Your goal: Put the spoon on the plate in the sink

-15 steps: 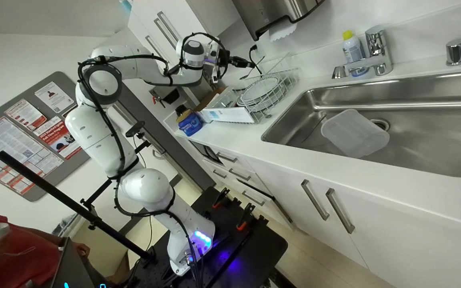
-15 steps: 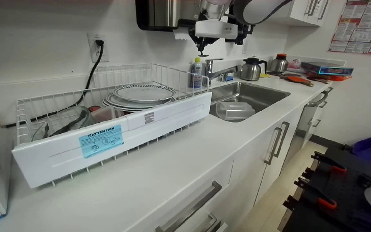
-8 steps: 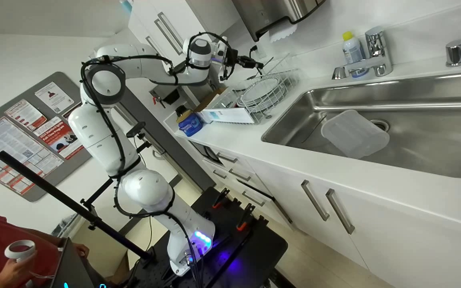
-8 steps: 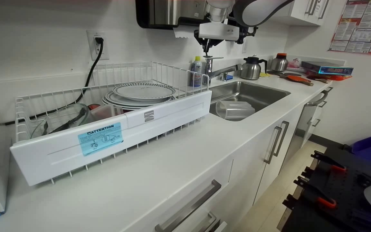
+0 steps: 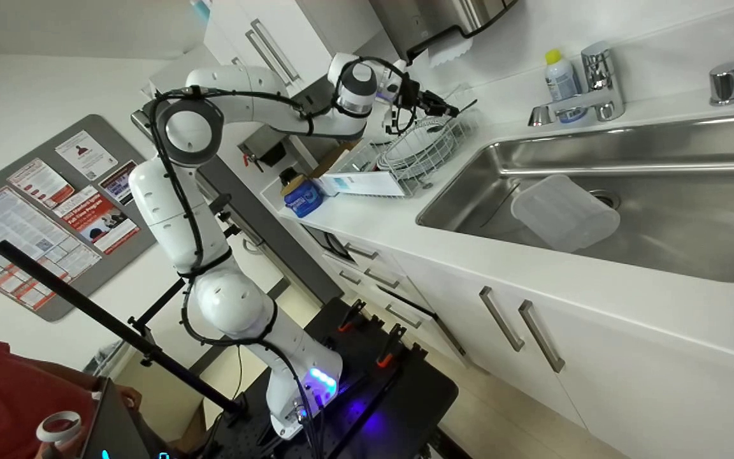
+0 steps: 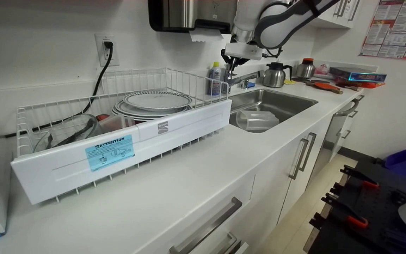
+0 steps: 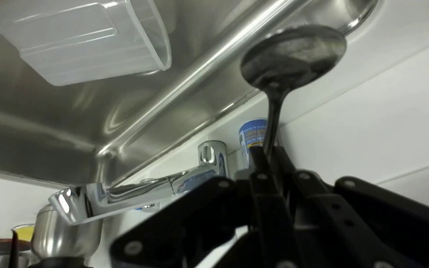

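My gripper (image 7: 268, 152) is shut on the handle of a metal spoon (image 7: 292, 56); the bowl points away from the fingers. In both exterior views the gripper (image 5: 451, 108) (image 6: 232, 72) is in the air near the dish rack's sink end, short of the faucet. The spoon (image 5: 469, 106) is thin and partly hidden by the fingers there. The steel sink (image 5: 679, 220) (image 6: 291, 102) holds a clear plastic container (image 5: 564, 213) (image 6: 257, 120) lying on its side, also in the wrist view (image 7: 76, 41). No plate shows in the sink. Patterned white plates (image 6: 158, 100) are stacked in the rack.
The white wire dish rack (image 6: 185, 115) stands on the counter beside the sink. A chrome faucet (image 5: 599, 89) and a yellow-capped can (image 5: 561, 83) stand behind the sink. A paper towel dispenser (image 6: 196, 14) hangs above. A steel jug (image 6: 274, 76) stands beyond the faucet.
The arm has reached farther towards the sink and come lower, carrying the spoon to the rack's sink end. The spoon stays in the gripper. The container and plates have not moved.
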You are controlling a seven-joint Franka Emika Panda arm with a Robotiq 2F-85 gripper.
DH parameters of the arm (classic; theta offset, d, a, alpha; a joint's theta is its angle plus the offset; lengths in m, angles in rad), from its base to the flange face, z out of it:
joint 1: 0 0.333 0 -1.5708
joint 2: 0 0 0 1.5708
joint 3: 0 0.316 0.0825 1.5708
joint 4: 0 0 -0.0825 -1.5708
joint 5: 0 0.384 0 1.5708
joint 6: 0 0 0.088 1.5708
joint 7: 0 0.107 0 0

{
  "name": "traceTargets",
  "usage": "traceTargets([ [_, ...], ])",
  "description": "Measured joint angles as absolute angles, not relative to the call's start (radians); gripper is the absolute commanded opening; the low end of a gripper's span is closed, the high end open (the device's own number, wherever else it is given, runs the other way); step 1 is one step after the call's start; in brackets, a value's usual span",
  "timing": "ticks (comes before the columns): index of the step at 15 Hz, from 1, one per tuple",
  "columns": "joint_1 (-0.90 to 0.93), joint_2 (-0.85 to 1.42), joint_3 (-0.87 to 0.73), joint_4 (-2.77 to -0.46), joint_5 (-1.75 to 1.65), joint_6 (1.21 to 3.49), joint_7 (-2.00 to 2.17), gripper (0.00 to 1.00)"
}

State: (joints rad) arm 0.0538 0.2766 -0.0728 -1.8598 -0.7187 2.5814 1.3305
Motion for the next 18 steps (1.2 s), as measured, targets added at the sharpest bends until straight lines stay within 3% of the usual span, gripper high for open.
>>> traceTargets([
  [11, 0.051, 0.503, -0.136, -1.864, -0.574, 2.798, 1.244, 0.02],
  [12, 0.051, 0.516, -0.136, -1.869, -0.538, 2.813, 1.22, 0.08],
  [17, 0.09, 0.529, -0.175, -1.868, -0.502, 2.817, 1.202, 0.08],
  [18, 0.09, 0.529, -0.175, -1.867, -0.502, 2.817, 1.202, 0.02],
])
